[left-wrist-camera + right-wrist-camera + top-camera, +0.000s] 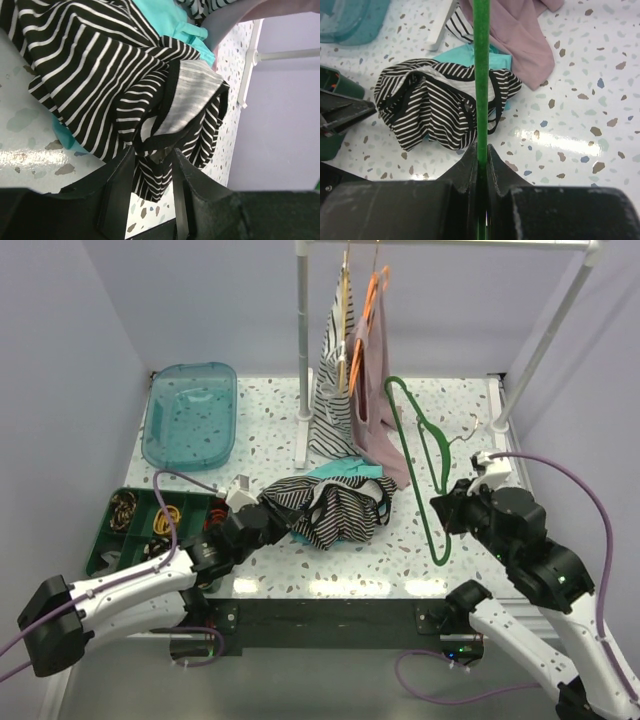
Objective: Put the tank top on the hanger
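Observation:
The black-and-white striped tank top (335, 508) lies crumpled on the table's middle, on top of a teal cloth (345, 470). My left gripper (268, 520) is at its left edge. In the left wrist view the gripper (152, 155) is open, and a black-trimmed fold of the tank top (100, 75) hangs between the fingertips. My right gripper (441, 510) is shut on the dark-green hanger (409, 462) and holds it tilted above the table, to the right of the top. The right wrist view shows the hanger's bar (481, 75) clamped in the gripper (482, 150), with the tank top (435, 110) beyond.
A clothes rack (303, 340) at the back holds a striped garment (333, 400) on a yellow hanger and a pink garment (375, 420) on an orange hanger. A teal bin (190, 415) stands at the back left. A green organiser tray (130, 530) stands at the front left.

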